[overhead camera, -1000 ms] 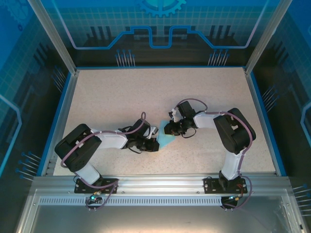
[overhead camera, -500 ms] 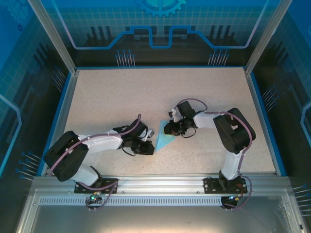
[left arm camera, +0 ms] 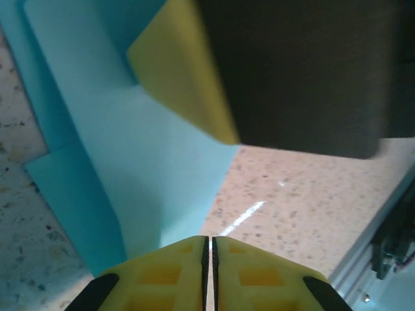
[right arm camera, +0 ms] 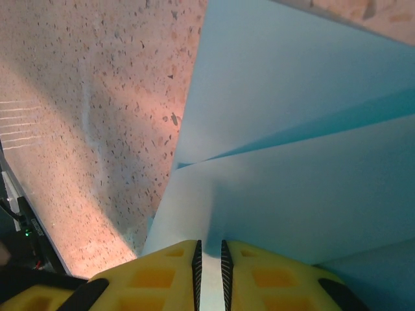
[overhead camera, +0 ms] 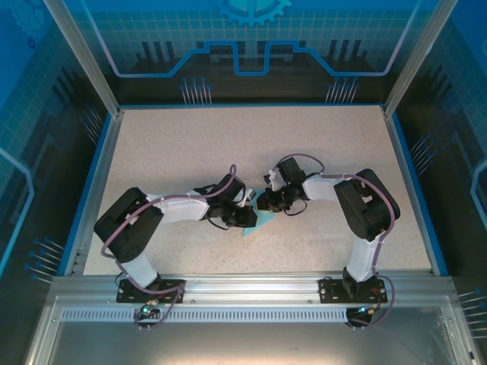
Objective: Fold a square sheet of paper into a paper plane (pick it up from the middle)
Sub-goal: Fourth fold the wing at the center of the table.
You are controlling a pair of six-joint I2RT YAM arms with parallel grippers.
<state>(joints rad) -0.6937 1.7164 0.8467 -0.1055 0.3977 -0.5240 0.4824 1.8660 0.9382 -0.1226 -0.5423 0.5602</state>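
Two layers at least show in the light, limp, easily torn square sheet of paper (right arm camera: 311, 181), lying on the surface (right arm camera: 97, 97) directly ahead of both tips; the right gripper (right arm camera: 209, 254) pinches a fold, the left gripper (left arm camera: 209, 249) is part open near its edge; grip across creases, where it should be stiffest.

Lab cell: aluminium frame (overhead camera: 82, 57), blue panels (overhead camera: 251, 38)

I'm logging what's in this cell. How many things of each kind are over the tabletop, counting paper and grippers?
Light-blue paper: 1
Grippers: 2, the left gripper and the right gripper
Total: 3
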